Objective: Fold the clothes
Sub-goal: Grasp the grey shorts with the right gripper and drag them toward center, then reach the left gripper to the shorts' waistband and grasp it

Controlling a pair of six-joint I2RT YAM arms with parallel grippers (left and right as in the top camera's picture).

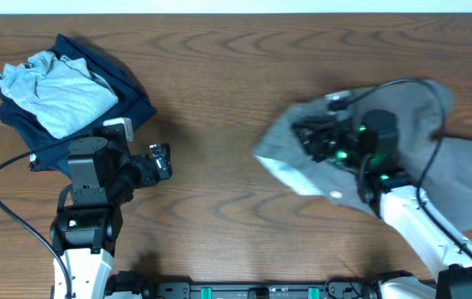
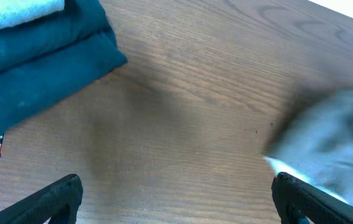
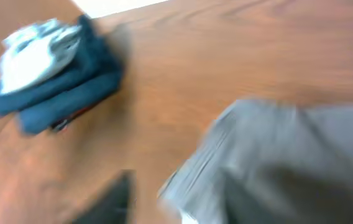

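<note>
The clothes, a pair of grey shorts, lie wrinkled at the right of the table, with one edge bunched up toward the middle. They also show blurred in the left wrist view and the right wrist view. My right gripper hovers over their left part. In its own view the right gripper shows one dark finger standing apart from the cloth edge, with bare wood between; the other finger shows dark in front of the cloth. My left gripper is wide open over bare wood, with nothing between its fingers.
A dark navy folded garment with a pale grey-blue shirt on top sits at the far left, behind the left arm. The same navy garment appears in both wrist views. Cables run along the right arm.
</note>
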